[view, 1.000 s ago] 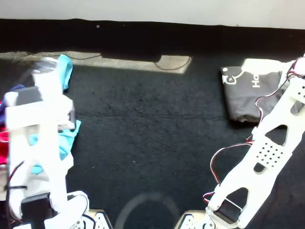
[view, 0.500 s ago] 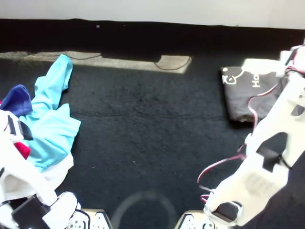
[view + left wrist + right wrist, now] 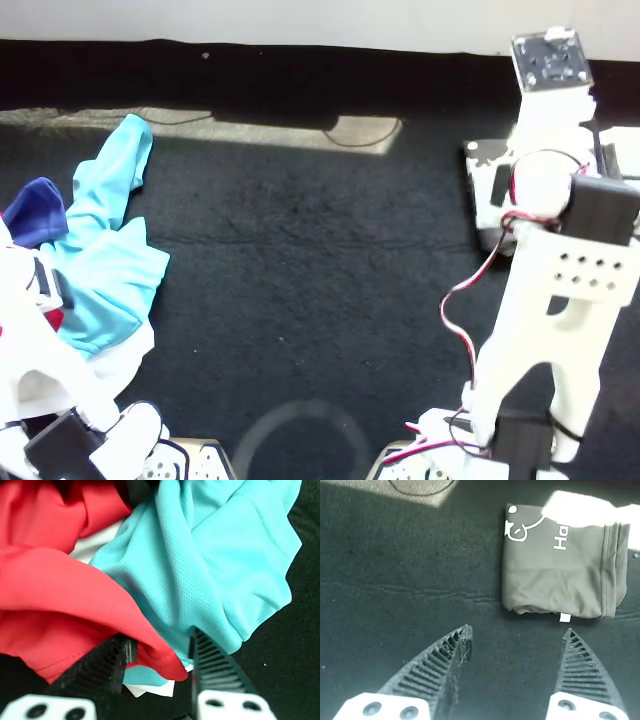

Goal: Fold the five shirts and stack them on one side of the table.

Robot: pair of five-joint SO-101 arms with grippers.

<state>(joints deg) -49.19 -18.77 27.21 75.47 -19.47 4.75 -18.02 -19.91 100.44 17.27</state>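
A loose pile lies at the table's left: a cyan shirt on top, a blue shirt at its far side, a white shirt under it. My left arm hangs over the pile's near end. In the left wrist view my left gripper is open, with a fold of the red shirt between its fingers and the cyan shirt beyond. A folded grey shirt lies at the far right. My right gripper is open above the cloth just short of it, holding nothing.
A black cloth covers the table between the pile and the folded grey shirt. A sunlit strip with a thin cable runs along the back. My right arm stands upright over the right side.
My left arm has dropped from over the pile toward the near left corner, uncovering the cyan shirt. My right arm has swung upright and now hides most of the grey shirt.
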